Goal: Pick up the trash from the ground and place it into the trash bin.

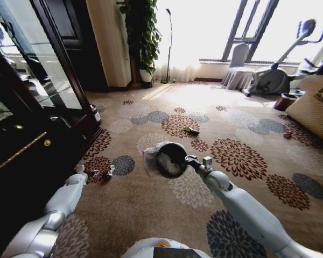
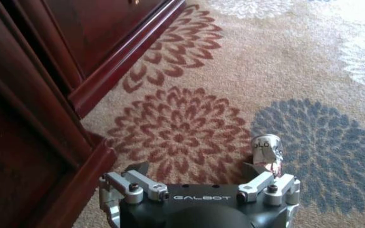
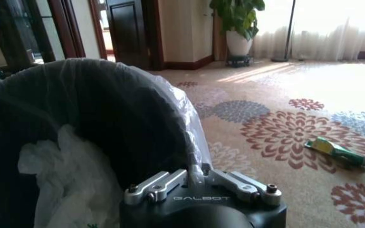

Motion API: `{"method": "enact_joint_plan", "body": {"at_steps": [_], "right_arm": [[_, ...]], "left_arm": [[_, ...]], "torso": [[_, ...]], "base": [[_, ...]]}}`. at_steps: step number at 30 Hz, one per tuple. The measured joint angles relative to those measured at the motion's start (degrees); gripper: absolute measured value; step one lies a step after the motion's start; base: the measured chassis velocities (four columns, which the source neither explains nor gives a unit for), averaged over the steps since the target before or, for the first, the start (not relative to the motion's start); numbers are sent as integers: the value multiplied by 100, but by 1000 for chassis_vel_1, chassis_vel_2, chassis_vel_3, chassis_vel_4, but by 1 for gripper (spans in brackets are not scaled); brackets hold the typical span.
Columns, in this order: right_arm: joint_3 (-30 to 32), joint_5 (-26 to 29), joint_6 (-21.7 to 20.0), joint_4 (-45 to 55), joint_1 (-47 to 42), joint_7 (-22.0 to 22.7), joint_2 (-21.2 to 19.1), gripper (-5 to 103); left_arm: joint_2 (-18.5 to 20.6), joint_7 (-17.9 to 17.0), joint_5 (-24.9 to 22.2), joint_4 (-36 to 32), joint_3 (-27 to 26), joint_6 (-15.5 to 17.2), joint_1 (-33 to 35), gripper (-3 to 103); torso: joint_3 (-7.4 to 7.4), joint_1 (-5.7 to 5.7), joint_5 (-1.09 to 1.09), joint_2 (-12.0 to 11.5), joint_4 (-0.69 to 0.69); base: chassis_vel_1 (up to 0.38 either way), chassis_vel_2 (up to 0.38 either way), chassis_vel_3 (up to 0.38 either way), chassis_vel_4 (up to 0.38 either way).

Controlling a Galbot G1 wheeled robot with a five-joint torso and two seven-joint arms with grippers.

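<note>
My right gripper (image 1: pixel 192 160) (image 3: pixel 195 178) is shut on the rim of the trash bin (image 1: pixel 152 161) (image 3: pixel 106 109), holding it tilted just above the carpet. The bin is dark with a thin translucent liner. White crumpled material (image 3: pixel 68 175) lies inside. A green wrapper (image 1: pixel 191 130) (image 3: pixel 338 151) lies on the carpet beyond the bin. My left gripper (image 1: pixel 97 172) (image 2: pixel 198 171) hovers low over the carpet, open and holding nothing. A small silvery-white litter piece (image 1: pixel 111 170) (image 2: pixel 266 148) sits on the carpet right by one fingertip. A small red scrap (image 1: pixel 288 134) lies far right.
A tall dark wooden cabinet (image 1: pixel 21 134) (image 2: pixel 55 71) stands close on the left, its base beside my left gripper. A shiny brown pot (image 1: pixel 284 101), a sofa (image 1: pixel 315 107) and an exercise machine (image 1: pixel 274 80) are at the back right. A potted plant (image 1: pixel 142 32) stands at the back.
</note>
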Motion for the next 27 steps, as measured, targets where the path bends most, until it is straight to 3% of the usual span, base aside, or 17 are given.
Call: {"method": "enact_joint_plan", "body": {"at_steps": [7,10,14,21,27], "right_arm": [[233,-21,245,83,-246,-21,-148,0],[305,-42,254,114,-309,-25,-185,0],[327,-54,189,183,-378,-59,-194,0],[228,-135,189,221,-395,-67,-171,0],[173,-152,191,222,-372,-68,-127,0]], "left_arm": [[-147,36,3,-87,-21,-2,68,96],[-184,45,3,-156,-36,-4,126,96],[-248,55,15,-189,-44,-4,181,96],[-285,57,26,-232,-48,-4,193,96],[-248,74,22,-242,-51,-6,220,96]], "torso": [[0,0,-1,0,-13],[0,0,0,0,-12],[0,0,-2,0,0],[0,0,0,0,-8],[-1,-1,0,1,-5]], "base": [[-38,-28,4,16],[-27,-39,-3,-8],[0,0,0,0],[-8,3,4,-3],[-82,68,85,-67]]}}
